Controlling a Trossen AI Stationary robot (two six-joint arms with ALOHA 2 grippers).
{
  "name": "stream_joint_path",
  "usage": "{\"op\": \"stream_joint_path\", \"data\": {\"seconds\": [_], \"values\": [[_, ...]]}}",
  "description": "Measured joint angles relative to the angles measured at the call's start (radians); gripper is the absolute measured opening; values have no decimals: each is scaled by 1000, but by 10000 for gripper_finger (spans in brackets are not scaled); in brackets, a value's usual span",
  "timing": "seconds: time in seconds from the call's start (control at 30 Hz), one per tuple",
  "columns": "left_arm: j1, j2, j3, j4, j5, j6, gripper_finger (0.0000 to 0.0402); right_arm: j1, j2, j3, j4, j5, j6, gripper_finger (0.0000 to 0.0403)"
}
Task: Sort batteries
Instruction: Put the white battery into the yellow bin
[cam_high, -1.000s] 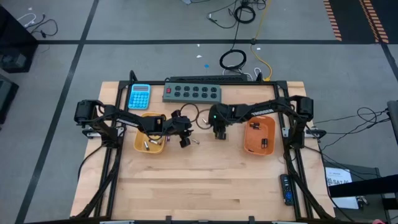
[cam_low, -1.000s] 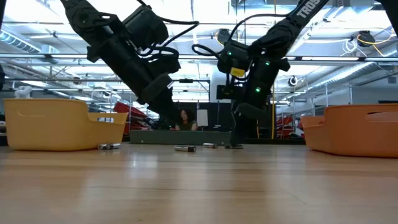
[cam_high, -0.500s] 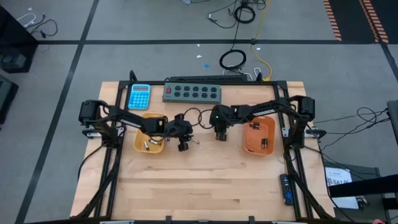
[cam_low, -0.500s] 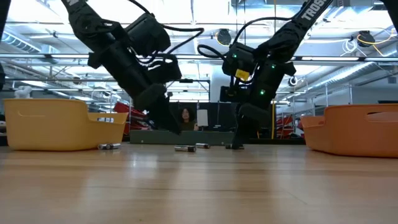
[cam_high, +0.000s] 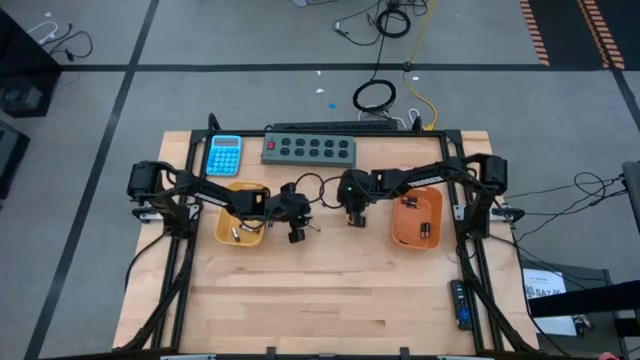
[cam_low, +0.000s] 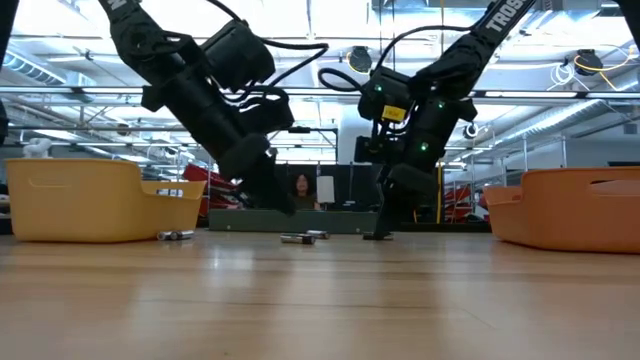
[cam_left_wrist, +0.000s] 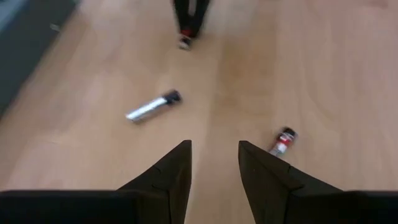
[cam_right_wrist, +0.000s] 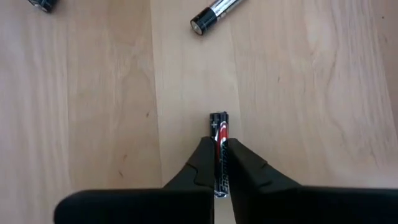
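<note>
High view: the yellow tray (cam_high: 224, 236) at nine o'clock of the table (cam_high: 330, 300) already holds a few batteries, and the orange tray (cam_high: 400, 233) at three o'clock holds a few dark ones. Between the trays both arms reach down over the loose cells, so sorting looks partly done.

Low view: at least two batteries (cam_low: 300, 238) lie on the table between the arms, and another rests just beside the yellow tray.

Left wrist view: the left tool (cam_left_wrist: 214, 171) hovers with fingers apart, holding nothing. A silvery battery (cam_left_wrist: 152, 106) and a small dark battery (cam_left_wrist: 282, 140) lie ahead of it, unsorted.

Right wrist view: the right tool (cam_right_wrist: 219, 163) is clamped on a black-and-red battery (cam_right_wrist: 219, 134) lying on the wood, not yet lifted. Its tray is likely the orange one.
</note>
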Motion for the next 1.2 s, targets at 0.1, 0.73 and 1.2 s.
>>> {"op": "stream_joint_path", "data": {"seconds": [0.1,0.73,1.2], "values": [[-6,0,0,19,-59,-14,141,6,-12,-2,26,7,-15,4],[-61,0,0,60,-277,173,225,66,-80,-53,285,30,-59,0],[-231,-78,0,1,-498,155,206,108,-82,-100,633,-186,-19,0]]}}
